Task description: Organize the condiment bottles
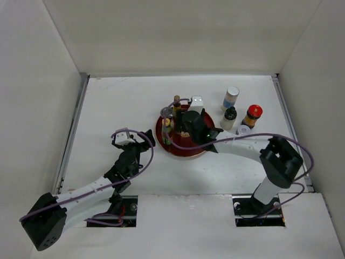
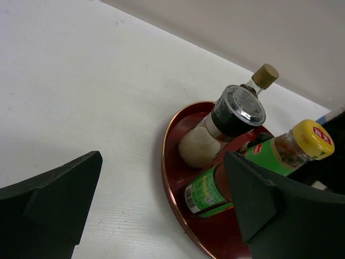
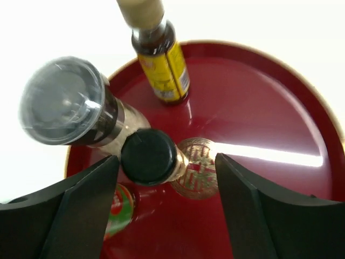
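A round dark-red tray [image 1: 197, 152] sits mid-table. On it stand a tan-capped sauce bottle [image 3: 161, 59], a clear-capped grinder [image 3: 62, 100], a yellow-capped green-label bottle [image 2: 280, 156] and a black-capped bottle [image 3: 149, 156]. My right gripper [image 3: 164, 162] hangs over the tray, open. The black cap sits between its fingers, close to the left one, with a wide gap to the right one. My left gripper [image 2: 161, 162] is open and holds nothing, well above the table just left of the tray rim [image 2: 167, 167]. In the top view the right gripper [image 1: 190, 121] hides the black-capped bottle.
Several more bottles stand off the tray at the back right: a white-and-blue one [image 1: 230, 97], a black-capped one [image 1: 229, 117], a red-capped jar [image 1: 252, 115] and a pale-capped one [image 1: 243, 130]. White walls close in the table on three sides.
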You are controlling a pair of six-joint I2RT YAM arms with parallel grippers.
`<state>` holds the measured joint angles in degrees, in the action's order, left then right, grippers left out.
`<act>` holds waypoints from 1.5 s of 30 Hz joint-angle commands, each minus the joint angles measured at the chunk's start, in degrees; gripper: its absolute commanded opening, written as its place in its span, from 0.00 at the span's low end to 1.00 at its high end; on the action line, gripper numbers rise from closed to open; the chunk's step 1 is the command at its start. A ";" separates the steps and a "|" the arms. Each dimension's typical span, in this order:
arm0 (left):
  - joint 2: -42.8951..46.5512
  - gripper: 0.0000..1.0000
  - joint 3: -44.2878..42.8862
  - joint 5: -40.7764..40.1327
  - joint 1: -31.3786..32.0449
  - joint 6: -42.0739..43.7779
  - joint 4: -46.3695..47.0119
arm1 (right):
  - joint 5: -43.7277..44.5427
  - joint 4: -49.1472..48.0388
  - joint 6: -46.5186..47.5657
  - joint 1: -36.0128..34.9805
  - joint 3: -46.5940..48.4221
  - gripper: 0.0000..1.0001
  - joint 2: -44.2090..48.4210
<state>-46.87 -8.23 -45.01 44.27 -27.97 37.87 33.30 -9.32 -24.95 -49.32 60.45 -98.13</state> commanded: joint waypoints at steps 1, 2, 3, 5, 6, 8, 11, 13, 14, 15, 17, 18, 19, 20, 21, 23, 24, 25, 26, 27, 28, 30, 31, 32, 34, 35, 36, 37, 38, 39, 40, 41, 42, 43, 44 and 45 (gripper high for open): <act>0.55 1.00 0.50 0.45 0.07 -0.69 1.86 | 3.78 0.87 -0.72 0.23 -1.11 0.79 9.25; 0.47 1.00 0.49 0.45 -0.02 -0.69 2.03 | 4.40 1.67 -0.63 1.11 -1.99 0.80 10.84; 0.20 1.00 0.49 0.45 -0.28 -0.77 2.04 | 4.58 2.28 -0.54 1.90 -2.96 0.80 12.42; 0.20 1.00 0.41 0.54 0.06 -0.77 1.86 | 4.76 2.90 -0.54 3.57 -5.50 0.81 15.67; 0.29 1.00 0.41 0.54 0.24 -0.77 1.86 | 4.76 2.91 -0.45 4.27 -6.47 0.81 16.82; -0.06 1.00 0.49 0.45 -0.02 -0.86 2.30 | 4.67 2.82 0.16 7.07 -9.02 0.83 20.06; -0.33 1.00 0.41 0.80 -0.11 -0.86 1.95 | 4.41 3.60 1.39 12.00 -12.01 0.86 24.37; -0.06 1.00 0.41 0.89 -0.02 -0.86 2.30 | 4.14 5.27 2.53 15.60 -13.33 0.91 26.14; -0.06 1.00 0.41 0.89 -0.37 -0.86 2.39 | 3.97 6.41 2.80 17.53 -13.60 0.93 26.58; -0.24 1.00 0.41 0.89 -0.55 -0.86 2.39 | 3.71 7.55 2.80 19.20 -13.77 0.94 26.67; -0.33 1.00 0.41 0.89 -0.37 -0.86 2.39 | 2.31 9.14 2.71 21.67 -13.86 0.96 26.67; -0.33 1.00 0.41 0.98 -0.28 -0.86 2.39 | 1.25 9.23 2.80 22.72 -13.86 0.97 26.32; -0.33 1.00 0.41 0.98 -0.28 -0.86 2.39 | 0.02 9.32 2.98 23.60 -13.69 0.98 25.62; -0.50 1.00 0.41 0.98 -0.63 -0.86 2.47 | -1.12 9.67 2.98 24.66 -13.17 0.98 24.66; -0.67 1.00 0.41 0.98 -0.81 -0.95 2.47 | -1.83 9.76 3.06 25.28 -12.81 0.98 24.04; -0.50 1.00 0.41 0.98 -0.64 -0.95 2.30 | -3.76 9.41 3.15 26.25 -12.11 0.98 22.29; -0.07 1.00 0.49 1.07 -0.37 -0.95 2.21 | -4.81 9.41 3.59 26.86 -11.58 0.98 21.15; -0.06 1.00 0.58 1.07 -0.37 -0.95 2.47 | -5.52 9.50 4.03 27.39 -10.88 0.99 19.83; 0.03 1.00 0.67 1.07 -0.72 -0.95 2.47 | -5.70 9.50 4.21 27.92 -10.27 0.99 18.51; -0.32 1.00 0.67 1.07 -0.90 -0.95 2.47 | -6.05 9.24 4.21 28.53 -9.74 0.99 17.19; -0.59 1.00 0.67 1.07 -0.90 -1.04 2.47 | -6.49 9.06 4.12 28.97 -9.12 0.98 15.87; -0.68 1.00 0.58 1.24 -0.46 -1.04 2.47 | -7.11 8.88 3.94 29.59 -7.89 0.96 13.41; -0.76 1.00 0.50 1.24 -0.46 -1.04 2.56 | -7.11 8.71 3.86 29.85 -7.36 0.94 12.53; -1.03 1.00 0.41 1.24 -0.72 -1.04 2.56 | -7.11 8.18 3.86 30.12 -6.92 0.91 11.83; -1.73 1.00 0.41 1.24 -0.99 -1.12 2.83 | -6.41 6.26 4.12 30.12 -6.66 0.78 11.03; -1.82 1.00 0.41 1.33 -0.81 -1.13 2.83 | -5.62 5.11 4.38 29.86 -6.74 0.73 11.03; -1.65 1.00 0.49 1.51 -0.46 -1.13 2.83 | -4.66 4.23 4.73 29.85 -6.92 0.68 11.11; -1.47 1.00 0.49 1.51 -0.46 -1.13 2.83 | -3.60 3.53 5.34 29.77 -7.09 0.64 11.38; -1.38 1.00 0.49 1.51 -0.63 -1.13 2.91 | -2.55 2.74 5.96 29.42 -7.27 0.60 11.81; -1.55 1.00 0.49 1.51 -0.90 -1.13 3.00 | -1.75 2.03 6.49 29.07 -7.45 0.58 12.43; -1.82 1.00 0.49 1.51 -0.99 -1.21 3.09 | -1.22 1.42 6.75 28.45 -7.71 0.58 13.13; -1.91 1.00 0.49 1.51 -0.81 -1.21 3.09 | -0.70 0.72 7.19 27.66 -8.06 0.57 14.44; -1.91 1.00 0.49 1.51 -0.38 -1.21 3.09 | -0.26 0.19 7.72 26.70 -8.32 0.57 15.85; -1.82 1.00 0.49 1.51 -0.28 -1.21 3.09 | 0.10 -0.34 8.33 25.56 -8.50 0.57 17.25; -1.73 1.00 0.41 1.51 -0.28 -1.21 3.09 | 0.36 -0.96 9.12 24.76 -8.59 0.57 18.31; -1.82 1.00 0.41 1.51 -0.46 -1.21 3.09 | 0.36 -1.31 9.56 23.89 -8.33 0.57 19.11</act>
<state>-48.66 -8.23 -44.03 43.68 -28.56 37.98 30.76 -0.99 -17.85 -22.65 50.52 -84.86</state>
